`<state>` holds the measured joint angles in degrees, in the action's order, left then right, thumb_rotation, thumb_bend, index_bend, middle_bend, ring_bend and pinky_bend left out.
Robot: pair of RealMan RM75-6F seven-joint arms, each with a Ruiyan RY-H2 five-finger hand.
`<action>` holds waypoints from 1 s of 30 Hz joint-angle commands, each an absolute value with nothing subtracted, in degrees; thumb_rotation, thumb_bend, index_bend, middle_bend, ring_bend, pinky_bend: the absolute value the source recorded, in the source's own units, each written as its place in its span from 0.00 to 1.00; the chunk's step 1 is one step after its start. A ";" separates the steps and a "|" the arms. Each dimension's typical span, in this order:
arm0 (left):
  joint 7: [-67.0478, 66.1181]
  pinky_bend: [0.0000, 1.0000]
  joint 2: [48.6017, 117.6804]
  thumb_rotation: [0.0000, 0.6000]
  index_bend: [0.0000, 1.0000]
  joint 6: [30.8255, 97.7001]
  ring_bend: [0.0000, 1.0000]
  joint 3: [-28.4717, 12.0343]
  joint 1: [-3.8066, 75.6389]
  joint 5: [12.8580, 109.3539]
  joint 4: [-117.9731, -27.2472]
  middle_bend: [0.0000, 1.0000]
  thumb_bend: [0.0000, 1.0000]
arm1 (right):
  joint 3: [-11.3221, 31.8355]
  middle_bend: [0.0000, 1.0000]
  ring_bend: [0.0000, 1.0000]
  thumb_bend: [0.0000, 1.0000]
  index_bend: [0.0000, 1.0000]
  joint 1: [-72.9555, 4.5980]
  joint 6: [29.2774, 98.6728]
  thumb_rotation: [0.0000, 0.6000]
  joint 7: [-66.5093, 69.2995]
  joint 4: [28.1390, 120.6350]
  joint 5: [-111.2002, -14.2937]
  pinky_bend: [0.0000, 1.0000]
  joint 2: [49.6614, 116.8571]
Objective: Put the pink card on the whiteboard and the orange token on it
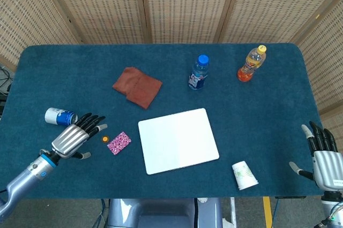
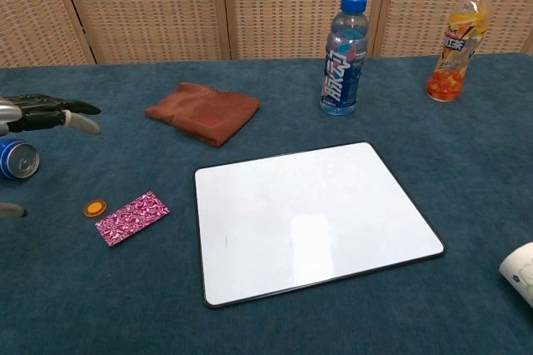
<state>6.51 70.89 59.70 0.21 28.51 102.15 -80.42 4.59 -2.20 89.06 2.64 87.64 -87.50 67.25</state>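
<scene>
The pink patterned card (image 1: 119, 143) (image 2: 132, 217) lies flat on the blue cloth, left of the whiteboard (image 1: 178, 140) (image 2: 312, 218). The small orange token (image 1: 105, 138) (image 2: 95, 207) sits just left of the card. My left hand (image 1: 76, 136) (image 2: 46, 114) hovers open, fingers spread, just left of the token and holding nothing. My right hand (image 1: 323, 156) is open at the table's right edge, far from the card; the chest view does not show it.
A blue can (image 1: 60, 116) (image 2: 17, 158) lies on its side behind my left hand. A brown cloth (image 1: 137, 86), a blue-capped bottle (image 1: 199, 72) and an orange drink bottle (image 1: 252, 63) stand further back. A paper cup (image 1: 244, 175) lies near the front right.
</scene>
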 commanded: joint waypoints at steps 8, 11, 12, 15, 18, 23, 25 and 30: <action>-0.08 0.00 74.95 1.00 0.14 53.22 0.00 -0.48 32.21 97.01 -81.29 0.00 0.00 | 4.46 0.00 0.00 0.05 0.03 -2.27 88.75 1.00 3.22 87.83 -87.45 0.00 66.90; -2.01 0.00 75.97 1.00 0.14 51.48 0.00 -0.92 32.91 95.03 -81.69 0.00 0.00 | 4.42 0.00 0.00 0.05 0.03 -2.29 88.66 1.00 3.42 87.85 -87.46 0.00 66.82; -2.58 0.00 76.24 1.00 0.14 50.97 0.00 -1.00 33.09 94.48 -81.76 0.00 0.00 | 4.41 0.00 0.00 0.05 0.03 -2.30 88.64 1.00 3.46 87.85 -87.46 0.00 66.80; -4.95 0.00 77.56 1.00 0.14 49.08 0.00 -1.21 33.82 92.16 -82.03 0.00 0.00 | 4.41 0.00 0.00 0.05 0.03 -2.34 88.57 1.00 3.55 87.90 -87.43 0.00 66.75; -5.32 0.00 78.54 1.00 0.14 47.35 0.00 -1.54 34.87 90.36 -82.62 0.00 0.00 | 4.43 0.00 0.00 0.05 0.03 -2.36 88.61 1.00 3.52 87.92 -87.46 0.00 66.76; -8.12 0.00 79.33 1.00 0.14 45.39 0.00 -1.91 36.15 87.50 -82.53 0.00 0.00 | 4.44 0.00 0.00 0.05 0.03 -2.35 88.50 1.00 3.60 87.96 -87.25 0.00 66.72; -9.46 0.00 79.68 1.00 0.14 44.84 0.00 -1.93 36.47 86.41 -82.12 0.00 0.00 | 4.44 0.00 0.00 0.05 0.03 -2.35 88.43 1.00 3.69 87.98 -87.17 0.00 66.69; -11.21 0.00 80.62 1.00 0.14 43.88 0.00 -1.99 37.01 84.08 -81.53 0.00 0.00 | 4.41 0.00 0.00 0.05 0.03 -2.34 88.33 1.00 3.93 88.11 -87.07 0.00 66.60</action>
